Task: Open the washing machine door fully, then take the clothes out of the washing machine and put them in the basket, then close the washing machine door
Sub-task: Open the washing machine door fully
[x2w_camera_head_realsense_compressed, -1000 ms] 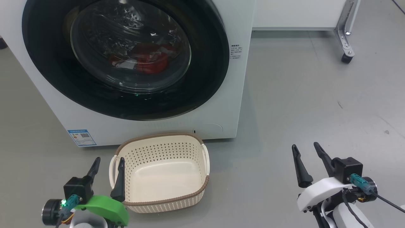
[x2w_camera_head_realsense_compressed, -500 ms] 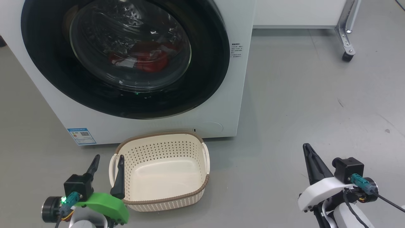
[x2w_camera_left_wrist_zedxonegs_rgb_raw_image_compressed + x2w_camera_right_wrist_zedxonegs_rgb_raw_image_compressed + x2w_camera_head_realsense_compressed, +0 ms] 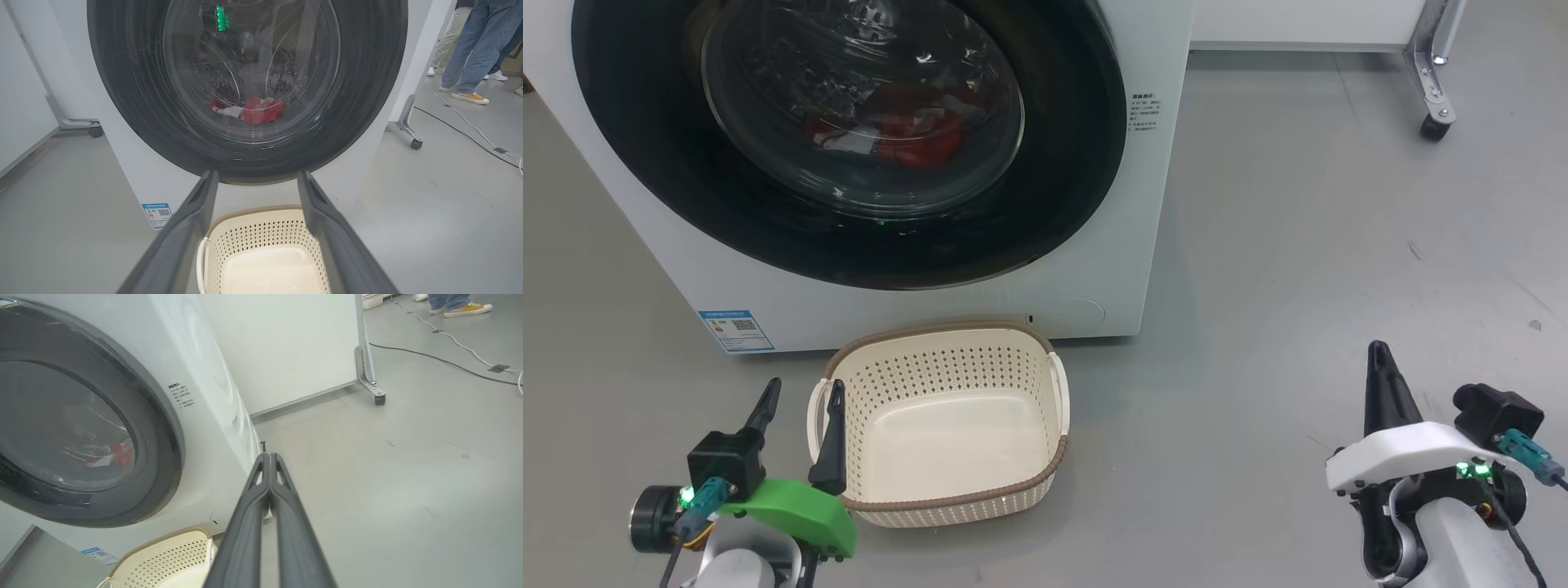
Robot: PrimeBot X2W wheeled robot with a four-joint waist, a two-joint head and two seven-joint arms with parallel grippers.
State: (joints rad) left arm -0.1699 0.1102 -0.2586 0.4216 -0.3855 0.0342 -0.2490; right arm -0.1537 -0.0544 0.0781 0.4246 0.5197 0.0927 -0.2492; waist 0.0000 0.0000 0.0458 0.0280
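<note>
- Most of the head view's upper left is the machine [image 3: 890, 314]. Its white front faces the robot, so the drum mouth can be reached from where the arms wait at the bottom of the frame.
- Door [image 3: 1070, 147], with its black rim and bulging glass, lies flush on that front, so the opening step is not yet done. Its handle is hard to make out through the glare; it is perhaps on the rim's right side, which the right arm faces.
- Basket [image 3: 947, 371] sits at lower centre, empty, just before the machine's foot and straight under the door. I judge it is placed there so lifted cloth has a short way to go.
- Clothes [image 3: 907, 135], red with white, lie low in the drum behind the glass at upper centre. None are out.
- Left gripper [image 3: 805, 384] is at lower left, just beside the basket's left handle. Its jaws are spread wide with nothing between them, which looks ready for taking cloth once the door is open.
- Right gripper [image 3: 1378, 359] is at lower right, over bare floor and well apart from the basket. Its fingers are pressed together on nothing, making one slim tip that probably suits hooking the door's edge.
</note>
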